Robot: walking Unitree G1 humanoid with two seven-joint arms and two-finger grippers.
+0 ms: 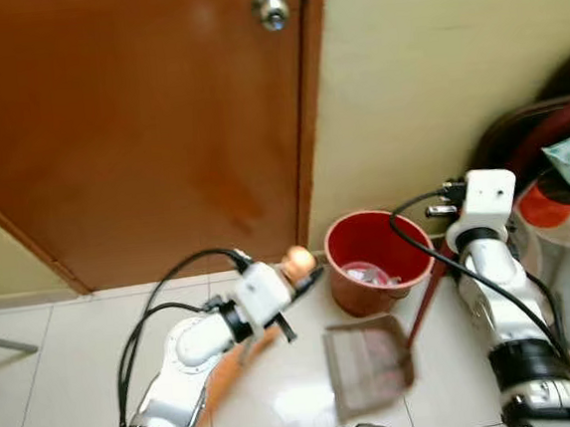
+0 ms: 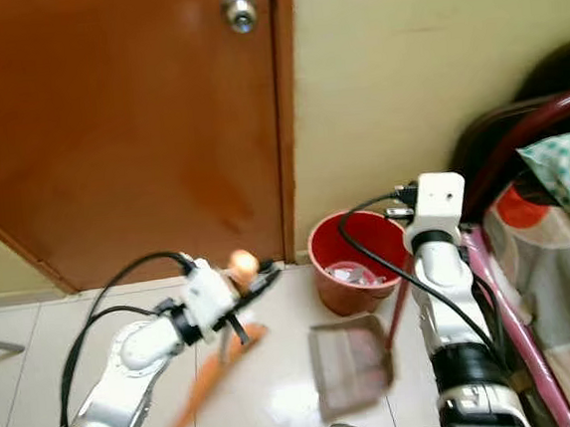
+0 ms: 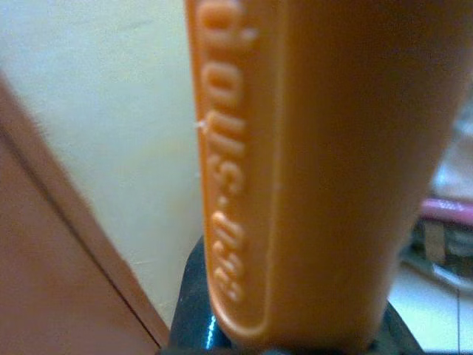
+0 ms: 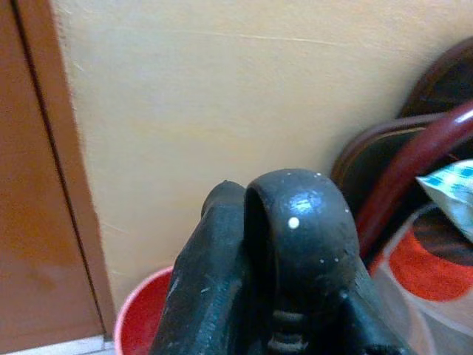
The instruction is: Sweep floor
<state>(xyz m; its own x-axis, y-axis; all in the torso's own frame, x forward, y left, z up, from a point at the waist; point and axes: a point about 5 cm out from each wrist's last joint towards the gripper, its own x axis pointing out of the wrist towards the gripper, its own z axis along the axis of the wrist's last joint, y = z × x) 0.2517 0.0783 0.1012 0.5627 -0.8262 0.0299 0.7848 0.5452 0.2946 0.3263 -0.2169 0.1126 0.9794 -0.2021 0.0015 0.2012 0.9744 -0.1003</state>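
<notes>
Broom handle sits clamped in left pincer; right pincer grips dustpan handle.

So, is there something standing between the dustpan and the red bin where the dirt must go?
Nothing visible does. The dustpan sits on the floor tiles right in front of the red bin, with its long handle running up toward the right gripper.

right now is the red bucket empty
No, the red bucket by the wall has some pale crumpled trash lying at its bottom, seen from the head camera.
</notes>
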